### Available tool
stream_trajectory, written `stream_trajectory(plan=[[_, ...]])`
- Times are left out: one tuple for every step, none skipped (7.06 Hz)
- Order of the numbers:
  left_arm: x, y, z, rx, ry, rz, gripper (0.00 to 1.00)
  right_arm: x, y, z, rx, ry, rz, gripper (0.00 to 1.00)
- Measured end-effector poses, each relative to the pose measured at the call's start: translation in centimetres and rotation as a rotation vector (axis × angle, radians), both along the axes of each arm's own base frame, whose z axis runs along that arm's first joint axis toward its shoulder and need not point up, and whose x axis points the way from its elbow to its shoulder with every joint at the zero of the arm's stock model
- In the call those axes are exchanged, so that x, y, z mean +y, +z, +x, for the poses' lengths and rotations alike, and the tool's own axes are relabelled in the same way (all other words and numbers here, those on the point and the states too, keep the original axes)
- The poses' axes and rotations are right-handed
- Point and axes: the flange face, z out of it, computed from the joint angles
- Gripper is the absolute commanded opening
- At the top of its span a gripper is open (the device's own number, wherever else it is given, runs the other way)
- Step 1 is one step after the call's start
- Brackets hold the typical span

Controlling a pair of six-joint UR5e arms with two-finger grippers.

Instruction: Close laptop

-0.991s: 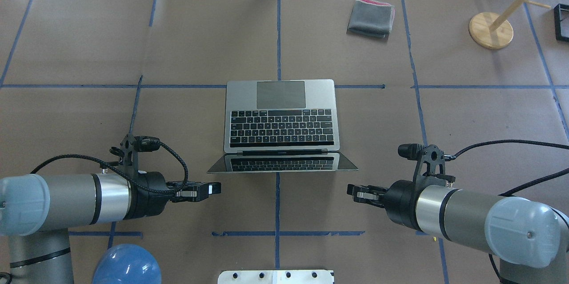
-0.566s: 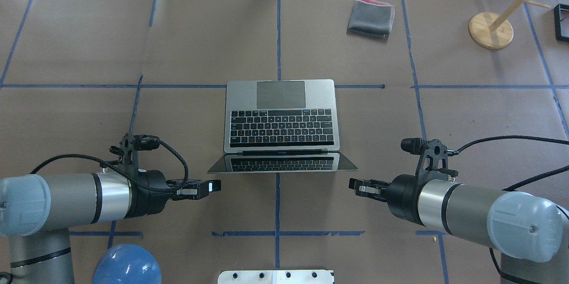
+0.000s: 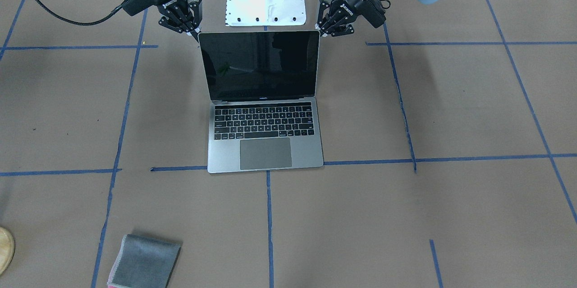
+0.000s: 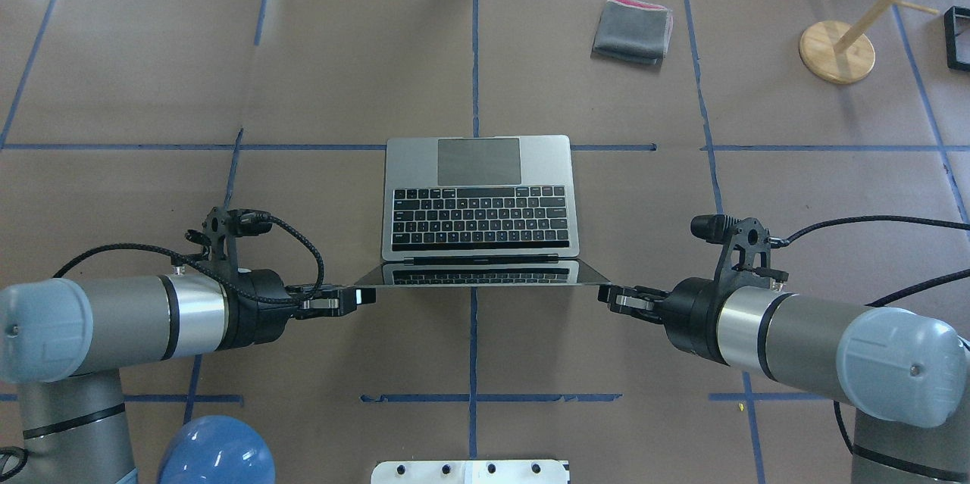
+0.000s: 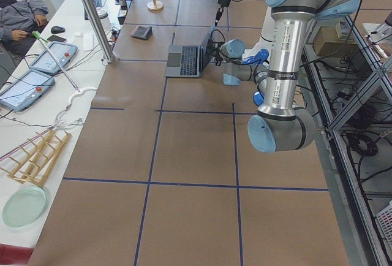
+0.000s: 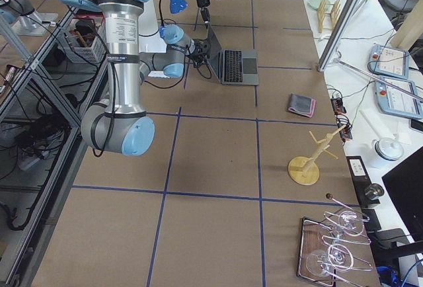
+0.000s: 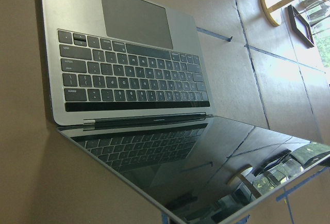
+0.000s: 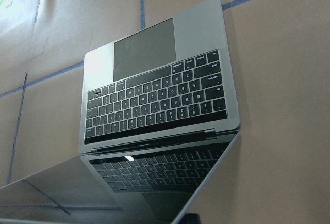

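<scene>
The space-grey laptop (image 4: 479, 196) stands open at the table's middle, keyboard facing away from me, glossy black screen (image 3: 259, 65) upright and leaning slightly back. It also shows in the left wrist view (image 7: 129, 79) and the right wrist view (image 8: 154, 100). My left gripper (image 4: 370, 293) is shut and sits behind the lid's top right corner; in the front view (image 3: 321, 31) its tips are at that corner. My right gripper (image 4: 603, 292) is shut and sits behind the opposite top corner (image 3: 194, 34). Both tips look to be against the back of the lid.
A folded grey cloth (image 4: 633, 31) lies far right of the laptop. A wooden stand (image 4: 836, 51) is at the far right. A blue dome (image 4: 216, 454) and the white base plate (image 4: 470, 471) sit near my base.
Both grippers have moved forward to the lid's top corners. The lid now stands a little more upright, tipped toward the keyboard.
</scene>
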Motion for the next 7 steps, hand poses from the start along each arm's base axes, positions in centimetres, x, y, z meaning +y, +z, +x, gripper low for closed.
stream_trajectory(plan=[[-1.1, -1.1, 0.3, -0.014, -0.019, -0.005, 0.0, -0.3, -0.1, 0.1, -0.001, 0.006, 0.002, 0.01], [-1.9, -1.9, 0.4, -0.023, -0.032, -0.008, 0.0, -0.7, -0.5, 0.2, -0.004, 0.013, 0.004, 0.01], [-2.6, -2.3, 0.3, -0.026, -0.045, -0.009, 0.0, -1.3, -1.4, 0.0, -0.006, 0.024, 0.007, 0.01], [-3.3, -2.6, -0.1, -0.028, -0.06, -0.007, 0.0, -2.2, -2.3, 0.0, -0.002, 0.037, 0.004, 0.01], [-4.1, -2.5, -0.4, -0.032, -0.076, -0.005, 0.0, -3.4, -2.8, 0.2, 0.009, 0.05, -0.003, 0.01], [-5.0, -2.3, -0.6, -0.041, -0.091, -0.007, 0.0, -5.0, -3.0, 0.3, 0.02, 0.063, -0.013, 0.01], [-5.9, -2.2, -0.4, -0.049, -0.104, -0.009, 0.0, -6.8, -3.1, -0.1, 0.029, 0.076, -0.024, 0.01]])
